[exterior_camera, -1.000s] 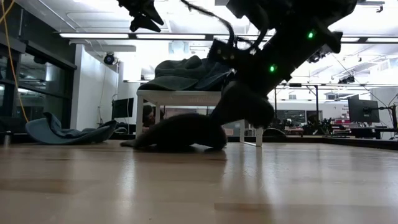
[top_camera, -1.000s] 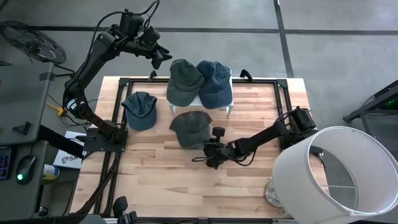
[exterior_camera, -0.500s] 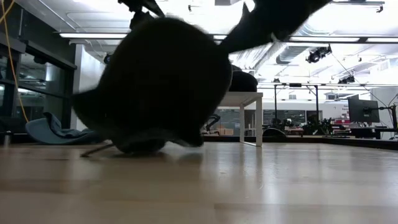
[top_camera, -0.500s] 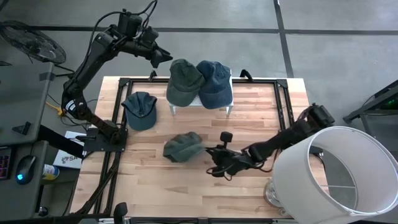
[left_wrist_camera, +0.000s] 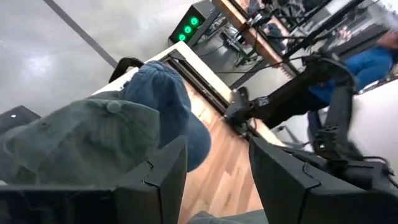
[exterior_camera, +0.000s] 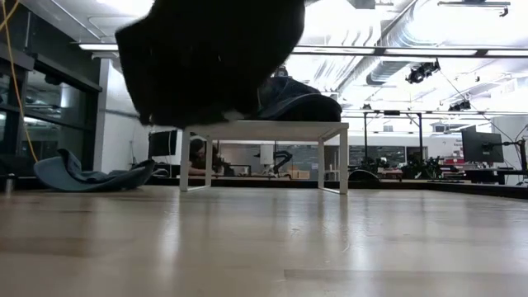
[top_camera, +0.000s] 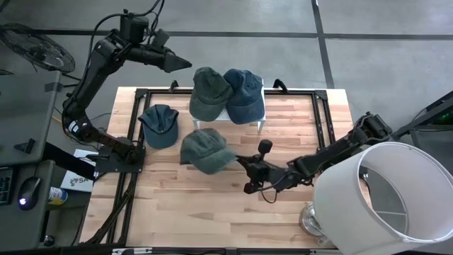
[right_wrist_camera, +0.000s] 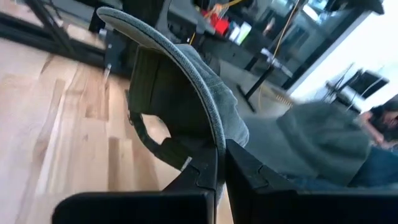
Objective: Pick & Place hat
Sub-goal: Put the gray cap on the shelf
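From above, the right hand [top_camera: 241,161] pinches the rim of a grey-green hat [top_camera: 204,151] near the middle of the counter [top_camera: 297,212], just in front of the small white stand [top_camera: 262,125] carrying two more hats; a blue hat [top_camera: 160,125] lies by the left edge. The left hand [top_camera: 185,64] hangs beyond the far edge. At counter height, the held hat [exterior_camera: 210,58] is clear of the wood. The right wrist view shows its fingers [right_wrist_camera: 199,177] pressed on the brim [right_wrist_camera: 180,68]. The left wrist view shows its fingers [left_wrist_camera: 165,171] spread. No writing is readable.
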Controlling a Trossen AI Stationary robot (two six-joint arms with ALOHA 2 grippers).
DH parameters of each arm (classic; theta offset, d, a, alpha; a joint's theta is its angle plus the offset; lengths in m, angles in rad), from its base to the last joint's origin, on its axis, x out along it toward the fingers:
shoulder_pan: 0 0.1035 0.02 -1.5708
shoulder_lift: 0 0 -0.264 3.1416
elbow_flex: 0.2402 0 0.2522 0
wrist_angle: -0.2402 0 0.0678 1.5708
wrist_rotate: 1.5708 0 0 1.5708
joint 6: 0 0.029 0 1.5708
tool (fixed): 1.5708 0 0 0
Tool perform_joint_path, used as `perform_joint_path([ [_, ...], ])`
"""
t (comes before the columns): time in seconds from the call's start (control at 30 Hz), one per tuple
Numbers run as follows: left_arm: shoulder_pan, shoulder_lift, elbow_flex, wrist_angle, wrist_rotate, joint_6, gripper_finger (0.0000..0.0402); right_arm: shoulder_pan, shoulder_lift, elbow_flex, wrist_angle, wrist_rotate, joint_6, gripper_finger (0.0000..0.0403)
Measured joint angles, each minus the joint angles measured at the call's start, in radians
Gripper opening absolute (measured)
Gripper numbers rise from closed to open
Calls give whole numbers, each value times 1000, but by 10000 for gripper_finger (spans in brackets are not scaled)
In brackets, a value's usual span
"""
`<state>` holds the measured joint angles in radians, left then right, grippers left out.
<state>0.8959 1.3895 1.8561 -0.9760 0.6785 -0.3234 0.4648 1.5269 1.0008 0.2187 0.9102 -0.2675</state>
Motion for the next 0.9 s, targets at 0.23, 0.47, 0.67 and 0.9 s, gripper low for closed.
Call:
perform_joint_path([
  [0.23, 0, -46, 0, -6, 27, -76, 170, 2, -28, 0, 149, 8, -215, 4],
  [0.47, 0, -77, 0, -84, 41, -80, 170, -21, -29, 29, 269, 63, -523, 4],
  [0.67, 0, -78, 0, -147, 60, -106, 170, -64, -29, 112, 266, 100, -811, 6],
  [0.9, -42, -78, 0, -156, 81, -145, 170, -92, -29, 189, 247, 83, -995, 4],
])
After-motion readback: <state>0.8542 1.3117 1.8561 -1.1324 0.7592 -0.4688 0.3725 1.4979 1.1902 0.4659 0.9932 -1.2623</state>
